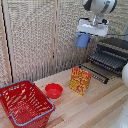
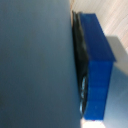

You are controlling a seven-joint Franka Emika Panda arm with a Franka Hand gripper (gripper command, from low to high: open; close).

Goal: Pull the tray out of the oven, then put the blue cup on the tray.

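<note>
Fingers point(image 1: 83, 35) grip blue cup point(image 1: 82, 40), held aloft beside oven point(image 1: 114, 50), above tray point(image 1: 107, 60) already drawn out. Cup likely light, rigid plastic, slippery; rim grip suits.

The basket point(image 1: 22, 103) is set at 7 o'clock, the bowl point(image 1: 54, 90) beside it, the box point(image 1: 80, 80) centrally, the oven point(image 1: 114, 52) at 3 o'clock

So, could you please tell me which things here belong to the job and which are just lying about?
Part of the job:
- blue cup, held up by the gripper
- tray, pulled out
- oven

Just lying about:
- red bowl
- red basket
- red and yellow box
</note>
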